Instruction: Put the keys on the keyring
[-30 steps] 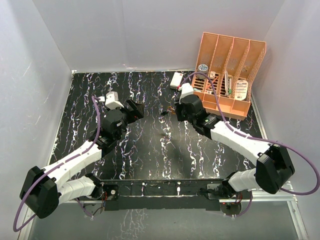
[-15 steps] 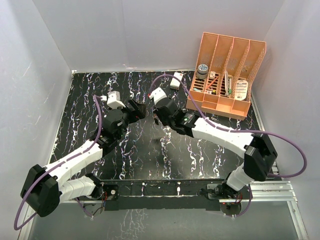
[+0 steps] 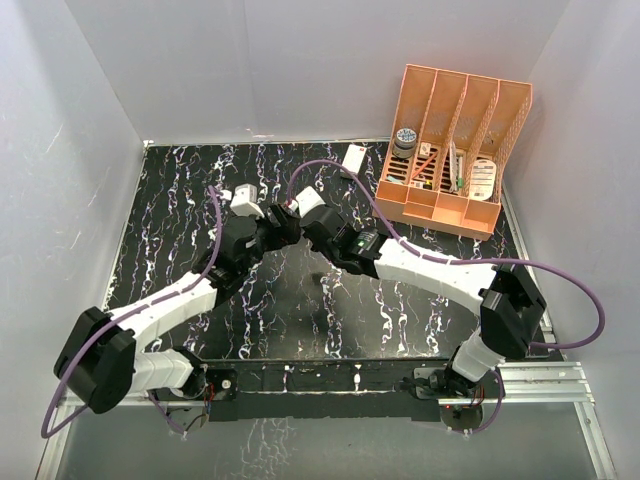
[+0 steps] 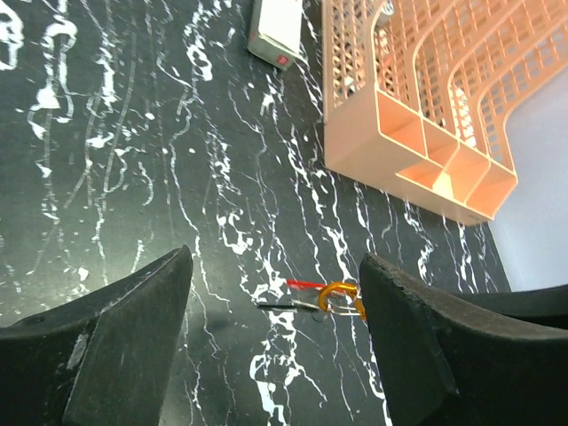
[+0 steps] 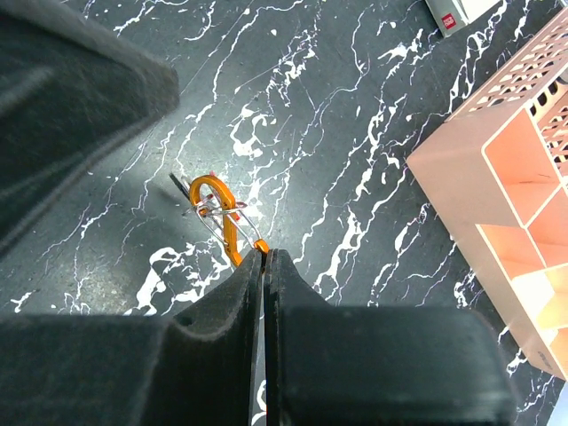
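Observation:
The keyring (image 5: 216,206) is an orange-brown ring, and my right gripper (image 5: 264,256) is shut on its lower end. A thin silvery wire loop lies across the ring. In the left wrist view the keyring (image 4: 341,296) sits just inside my right-hand finger (image 4: 444,346). The red-headed key (image 4: 306,284) and the black-headed key (image 4: 280,306) stick out leftward from it. My left gripper (image 4: 275,312) is open around them, touching nothing. In the top view both grippers meet (image 3: 290,222) and hide the keys and ring.
An orange file organizer (image 3: 455,150) stands at the back right, also in the wrist views (image 4: 417,98) (image 5: 506,151). A white rectangular box (image 3: 353,157) lies left of it (image 4: 275,31). White walls enclose the black marbled table (image 3: 300,300).
My right arm has swung left from beside the organizer to meet my left gripper. My left gripper has moved right and forward toward it.

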